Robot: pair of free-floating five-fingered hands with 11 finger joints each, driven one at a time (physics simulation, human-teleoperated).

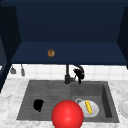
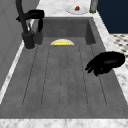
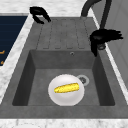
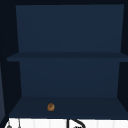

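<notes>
Right hand (image 1: 79, 73) hovers at the faucet (image 1: 67, 75), at the far edge of the sink (image 1: 25, 100). Its fingers stretch toward the tiled wall beside the faucet and appear to hold nothing; whether a fingertip touches the faucet cannot be told. In the right side view this hand (image 3: 102, 37) sits in front of the faucet's lower part, above the far right corner of the basin.

Left hand (image 1: 38, 105) hangs over the near left part of the ribbed draining area (image 2: 62, 75), fingers loosely bent, gripping nothing.

Procedure for the work at the faucet, as a judgement: keep the palm level with the faucet body, close the fingers around it evenly, and apply force in a slow arc so the hand does not slip off the narrow black stem.

A white plate (image 3: 66, 90) carrying a yellow corn cob (image 3: 67, 88) lies on the basin floor, just beside the drain (image 3: 83, 80) and below the working hand, toward the near side.

Clearances: the tiled wall stands immediately behind the faucet, leaving little room on the far side. Open room lies toward the near side, above the basin. A red ball (image 1: 67, 115) floats close to the front camera. A second plate (image 2: 77, 9) rests on the counter to the right, well apart. Overhead, a small brown item (image 4: 51, 107) sits on the cabinet's lowest shelf (image 4: 100, 107).
</notes>
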